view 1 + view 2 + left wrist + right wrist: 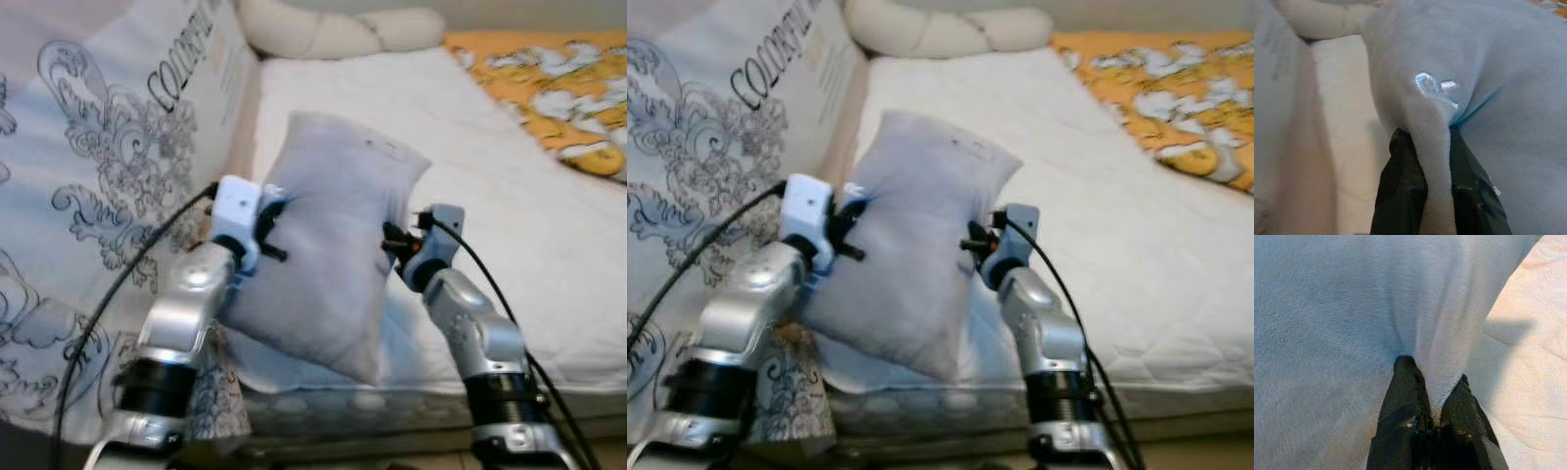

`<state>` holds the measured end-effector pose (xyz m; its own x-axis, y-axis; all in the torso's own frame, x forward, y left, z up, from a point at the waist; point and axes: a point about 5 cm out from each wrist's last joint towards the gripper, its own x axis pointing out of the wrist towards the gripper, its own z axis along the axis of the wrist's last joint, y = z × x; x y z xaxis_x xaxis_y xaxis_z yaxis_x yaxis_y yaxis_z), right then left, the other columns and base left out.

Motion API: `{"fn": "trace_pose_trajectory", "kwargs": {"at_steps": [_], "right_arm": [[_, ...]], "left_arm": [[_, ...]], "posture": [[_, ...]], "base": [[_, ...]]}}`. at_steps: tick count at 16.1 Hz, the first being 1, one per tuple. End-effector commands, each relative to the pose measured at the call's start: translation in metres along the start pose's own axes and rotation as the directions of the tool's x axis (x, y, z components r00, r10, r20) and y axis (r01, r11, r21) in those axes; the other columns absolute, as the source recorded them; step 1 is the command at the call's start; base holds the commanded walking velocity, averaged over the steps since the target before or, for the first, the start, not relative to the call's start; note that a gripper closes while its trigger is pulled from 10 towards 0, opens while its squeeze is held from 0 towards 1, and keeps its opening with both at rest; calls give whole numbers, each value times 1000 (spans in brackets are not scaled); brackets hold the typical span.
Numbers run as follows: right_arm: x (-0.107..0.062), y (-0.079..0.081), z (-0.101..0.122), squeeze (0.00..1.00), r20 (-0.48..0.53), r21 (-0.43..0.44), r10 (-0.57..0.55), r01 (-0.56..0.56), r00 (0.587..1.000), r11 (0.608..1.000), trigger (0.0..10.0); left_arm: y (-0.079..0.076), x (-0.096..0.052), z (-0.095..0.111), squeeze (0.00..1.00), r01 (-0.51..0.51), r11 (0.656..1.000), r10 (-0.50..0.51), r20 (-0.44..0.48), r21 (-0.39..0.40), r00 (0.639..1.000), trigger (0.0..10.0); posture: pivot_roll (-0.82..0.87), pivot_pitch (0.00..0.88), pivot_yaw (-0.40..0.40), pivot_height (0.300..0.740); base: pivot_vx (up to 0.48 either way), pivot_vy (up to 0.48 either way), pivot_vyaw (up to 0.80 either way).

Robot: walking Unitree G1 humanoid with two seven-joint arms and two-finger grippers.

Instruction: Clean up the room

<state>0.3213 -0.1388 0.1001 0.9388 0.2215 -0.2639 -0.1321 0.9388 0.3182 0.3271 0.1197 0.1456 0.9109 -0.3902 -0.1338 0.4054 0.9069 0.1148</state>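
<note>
Pillow (333, 245), pale blue-grey and plush, held up between both arms over the near edge of the bed (509, 245). It hangs tilted, upper corner toward the far side of the mattress, lower corner drooping just above the near mattress edge.

Left gripper (1437, 161) clamped on a fold of the pillow's left edge; in the left wrist view a ridge of fabric is pinched between the two black fingers (1400, 196), with a small embroidered mark (1435, 88) just beyond the pinch. Left arm is bent up from the lower left, white wrist housing pressed against the pillow side.

Right gripper (1432, 396) closed on a pleat of the pillow's right edge; the right wrist view shows plush cloth gathered into creases and squeezed between the fingers (1405, 401). Right arm rises from the lower right, black cable trailing down from the wrist.

Bed surface: white quilted mattress cover, bare beneath the pillow. Orange and white patterned blanket (558, 88) lies at the far right corner of the bed. Long cream bolster (333, 31) lies across the far end. Large white cushion (108, 176) with grey scroll print and lettering leans along the left side, well up against the left arm.
</note>
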Motion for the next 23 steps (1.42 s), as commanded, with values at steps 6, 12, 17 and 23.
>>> {"fn": "trace_pose_trajectory", "kwargs": {"at_steps": [6,12,17,23], "right_arm": [[-11,-50,-11,1000,-67,-189,-155,140,986,972,10000],[-35,-13,8,1000,-122,-318,429,-444,895,838,10000],[-46,1,24,1000,-76,-293,604,-597,793,747,10000],[-45,4,29,1000,-28,-322,599,-575,800,753,10000]], "left_arm": [[33,15,22,0,-173,964,174,12,203,985,10000],[43,16,27,0,-244,904,274,-39,351,961,10000],[57,14,-4,0,-318,892,405,-259,320,877,10000],[53,14,21,1000,-292,934,313,-76,208,947,10000]], "posture": [[-27,0,22,740],[-25,0,17,740],[-36,0,26,740],[-31,0,23,740]], "base": [[0,0,0],[0,0,0],[0,0,0],[0,0,0]]}}
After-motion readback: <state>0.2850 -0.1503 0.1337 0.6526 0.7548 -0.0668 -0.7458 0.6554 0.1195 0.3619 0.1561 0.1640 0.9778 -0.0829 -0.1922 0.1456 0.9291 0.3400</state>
